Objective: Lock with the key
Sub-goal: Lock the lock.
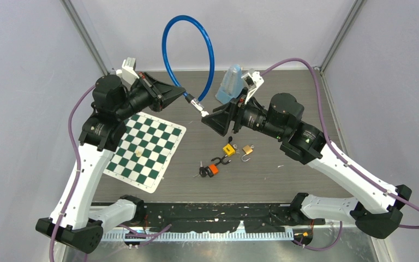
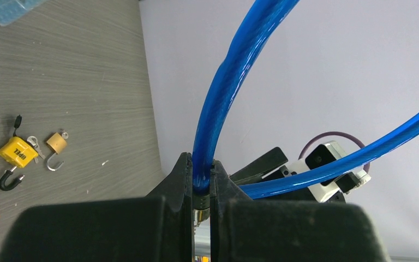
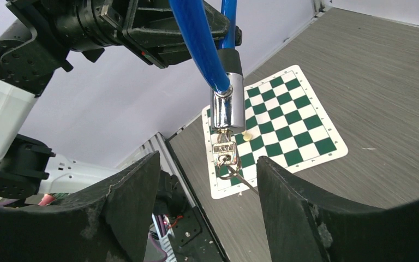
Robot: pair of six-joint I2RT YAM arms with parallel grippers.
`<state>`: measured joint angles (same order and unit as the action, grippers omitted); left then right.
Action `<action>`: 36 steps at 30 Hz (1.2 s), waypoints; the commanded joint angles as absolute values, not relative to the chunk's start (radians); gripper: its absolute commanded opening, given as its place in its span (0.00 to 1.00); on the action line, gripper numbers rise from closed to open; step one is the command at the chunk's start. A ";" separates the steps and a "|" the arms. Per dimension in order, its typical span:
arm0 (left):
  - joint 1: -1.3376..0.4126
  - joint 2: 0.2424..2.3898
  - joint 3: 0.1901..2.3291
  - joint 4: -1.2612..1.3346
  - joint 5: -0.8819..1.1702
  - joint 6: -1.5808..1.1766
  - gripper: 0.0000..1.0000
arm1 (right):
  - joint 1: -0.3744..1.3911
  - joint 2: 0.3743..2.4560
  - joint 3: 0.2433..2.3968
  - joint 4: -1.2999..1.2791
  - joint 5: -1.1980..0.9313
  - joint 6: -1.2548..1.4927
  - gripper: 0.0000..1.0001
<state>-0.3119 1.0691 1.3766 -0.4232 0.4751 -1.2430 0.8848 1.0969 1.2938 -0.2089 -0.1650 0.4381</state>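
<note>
A blue cable lock [image 1: 211, 57] loops up above the back of the table. My left gripper [image 1: 184, 93] is shut on the cable [image 2: 223, 93] just above its metal end, the jaws [image 2: 201, 174] pinching it from both sides. The silver lock cylinder [image 3: 228, 106] hangs in the air with the key [image 3: 226, 155] and its ring sticking out of its lower end. My right gripper [image 1: 206, 117] faces that end. In the right wrist view the right gripper [image 3: 208, 159] is open, with the key just beyond the fingertips and nothing between them.
A green and white chessboard mat [image 1: 144, 150] lies on the left under the left arm. A yellow padlock [image 1: 228, 149], a brass padlock [image 1: 247, 149] and an orange lock with keys [image 1: 213, 169] lie mid-table. A pale blue box [image 1: 230, 84] stands at the back.
</note>
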 commanded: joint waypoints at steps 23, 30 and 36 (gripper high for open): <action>-0.304 1.061 1.452 -0.280 0.563 -1.230 0.00 | 0.830 1.174 1.359 -0.101 -0.344 0.557 0.46; -0.304 1.061 1.452 -0.291 0.546 -1.236 0.00 | 0.829 1.165 1.352 -0.101 -0.352 0.547 0.31; -0.304 1.063 1.443 -0.315 0.504 -1.251 0.00 | 0.830 1.140 1.332 -0.099 -0.372 0.475 0.38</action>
<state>-0.3107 1.0725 1.4078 -0.3939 0.5133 -1.2285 0.8307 1.1774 1.3148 -0.1429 -0.3466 0.5327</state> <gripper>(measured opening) 0.030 0.314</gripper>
